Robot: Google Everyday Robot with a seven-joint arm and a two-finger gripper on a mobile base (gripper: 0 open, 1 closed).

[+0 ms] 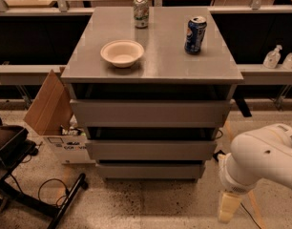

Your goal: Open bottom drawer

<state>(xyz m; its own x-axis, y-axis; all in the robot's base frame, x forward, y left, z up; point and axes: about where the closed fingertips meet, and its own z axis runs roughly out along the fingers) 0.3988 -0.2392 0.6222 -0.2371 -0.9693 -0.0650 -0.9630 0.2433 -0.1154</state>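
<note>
- Camera view, lower right of the frame: the white arm [263, 156] bends down to the pale cream gripper [229, 207], which hangs low near the speckled floor [151, 204]. I cannot tell whether it is open or closed. It holds nothing.
- The bottom drawer [150, 170] sits at the bottom centre of the frame, the lowest of three flat grey fronts on the cabinet [151, 113]. It has no handle, and a dark gap runs above it. The gripper is well apart from it, off to the right and touching no drawer.
- On the grey worktop [160, 66] a cream bowl [122, 53] stands towards the left.
- A blue can [195, 35] stands at the right. Its mark looks like Pepsi, though the lettering is too blurred to read.
- A silver and green can [141, 11] stands at the rear centre, its label unreadable.
- Left of the cabinet, a brown cardboard flap [49, 104] leans over a white box [65, 142] with dark print that cannot be made out.
- Two clear pump bottles [272, 57] stand on a ledge at the right edge.
</note>
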